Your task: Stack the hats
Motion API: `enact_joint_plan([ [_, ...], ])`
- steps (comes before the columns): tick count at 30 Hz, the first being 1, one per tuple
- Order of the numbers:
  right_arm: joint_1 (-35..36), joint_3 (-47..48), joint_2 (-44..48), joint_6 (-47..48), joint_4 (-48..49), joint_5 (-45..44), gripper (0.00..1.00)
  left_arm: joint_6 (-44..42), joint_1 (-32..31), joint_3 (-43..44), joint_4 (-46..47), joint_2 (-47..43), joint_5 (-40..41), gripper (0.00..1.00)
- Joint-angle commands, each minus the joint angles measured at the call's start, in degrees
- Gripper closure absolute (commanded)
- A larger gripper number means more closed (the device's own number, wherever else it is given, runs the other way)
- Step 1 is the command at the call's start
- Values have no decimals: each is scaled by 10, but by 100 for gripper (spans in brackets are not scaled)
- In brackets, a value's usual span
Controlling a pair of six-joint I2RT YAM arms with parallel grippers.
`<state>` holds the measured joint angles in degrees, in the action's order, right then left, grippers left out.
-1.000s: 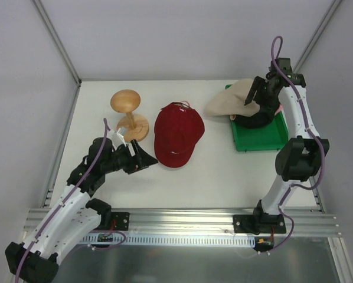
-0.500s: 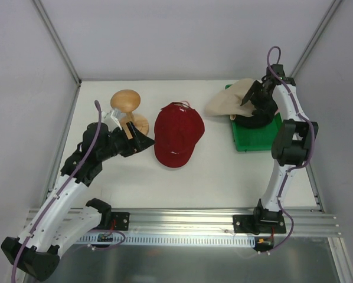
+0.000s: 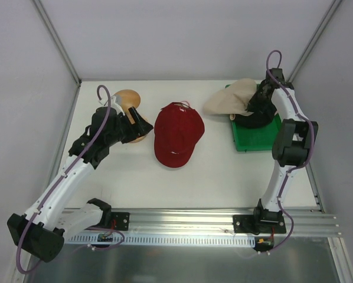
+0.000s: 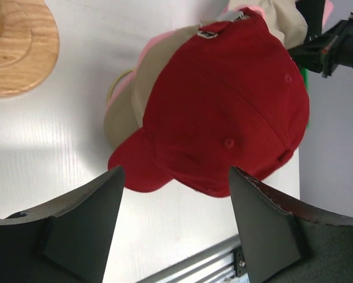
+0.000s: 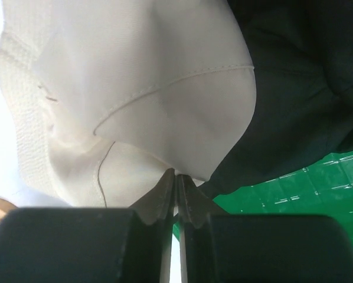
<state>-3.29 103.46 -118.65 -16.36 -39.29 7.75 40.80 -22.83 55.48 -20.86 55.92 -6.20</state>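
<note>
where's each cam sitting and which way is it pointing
Top external: above and behind the bases, looking down on the table; the left arm and right arm show base to wrist.
Left wrist: on the left wrist, looking past its open fingers at the red cap and wooden stand.
Right wrist: close on the cream hat, black hat and green tray; its shut fingers pinch the cream hat's edge.
Shared: top external and left wrist both show the red cap and wooden stand.
</note>
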Motion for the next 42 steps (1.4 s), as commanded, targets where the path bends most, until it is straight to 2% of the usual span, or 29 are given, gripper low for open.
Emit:
enact_joint_plan([
  [1, -2, 20, 65, 9, 15, 2, 97, -25, 0, 34, 8, 9, 42, 28],
  [5, -2, 49, 101, 9, 7, 12, 100, -20, 0, 45, 19, 43, 36, 30],
  [16, 9, 164, 190, 22, -9, 63, 100, -15, -20, 59, 56, 107, 45, 36],
  [26, 23, 161, 292, 19, 2, 91, 99, 22, -65, 59, 62, 164, 138, 42],
  [42, 32, 167, 323, 39, -19, 115, 99, 60, -114, 81, 94, 237, 136, 43],
])
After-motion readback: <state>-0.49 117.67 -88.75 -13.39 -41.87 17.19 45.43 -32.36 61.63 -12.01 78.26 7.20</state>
